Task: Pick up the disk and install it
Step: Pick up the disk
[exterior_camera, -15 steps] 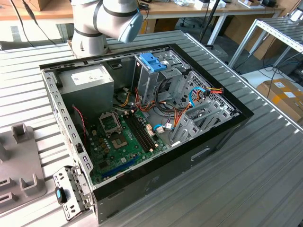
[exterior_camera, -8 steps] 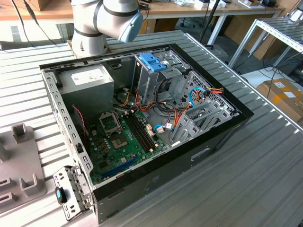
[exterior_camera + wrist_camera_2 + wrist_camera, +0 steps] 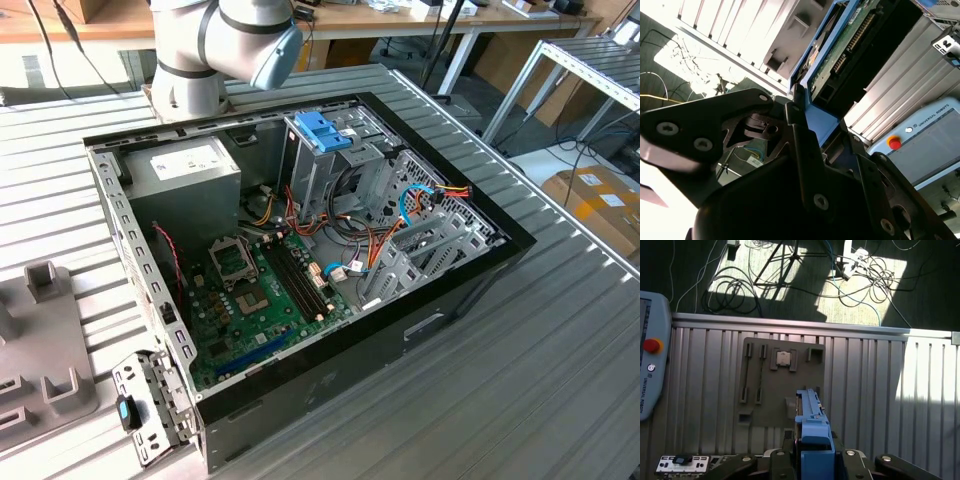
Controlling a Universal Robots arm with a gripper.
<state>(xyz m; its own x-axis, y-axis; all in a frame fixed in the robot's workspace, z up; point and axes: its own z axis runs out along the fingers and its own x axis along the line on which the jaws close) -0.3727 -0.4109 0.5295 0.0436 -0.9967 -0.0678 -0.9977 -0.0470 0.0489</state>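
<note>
Gripper (image 3: 813, 446) is sitting closest to the lens in both wrist views, and it's clenching the disk (image 3: 811, 412). One black finger (image 3: 800, 140) is pressing on each side, spread only as wide as the disk between them. I'm seeing the disk edge-on in the first wrist view, blue rail facing the camera, sticking straight out past the fingertips. Its green circuit-board face is showing in the second wrist view. It's hanging over the grey fixture plate (image 3: 765, 400), far end appearing near one of the plate's slots. It's well clear of the plate.

Ribbed metal table (image 3: 560, 380) is carrying everything. Open computer case (image 3: 440, 325) is lying flat on it in the exterior view, open side up, with the robot arm (image 3: 215, 45) rising just behind it. Inside, I'm seeing the green motherboard (image 3: 255, 290) on the floor and the grey power supply (image 3: 185, 170) in the corner nearest the arm. The metal drive cage (image 3: 350, 170) is standing beside it, with a blue handle (image 3: 322, 130) on top. Teach pendant (image 3: 650, 365) is lying by the table's edge, apart from the plate. Processor chip (image 3: 784, 358) is sitting in a pocket of the plate. Red button (image 3: 652, 345) is showing on the pendant.
</note>
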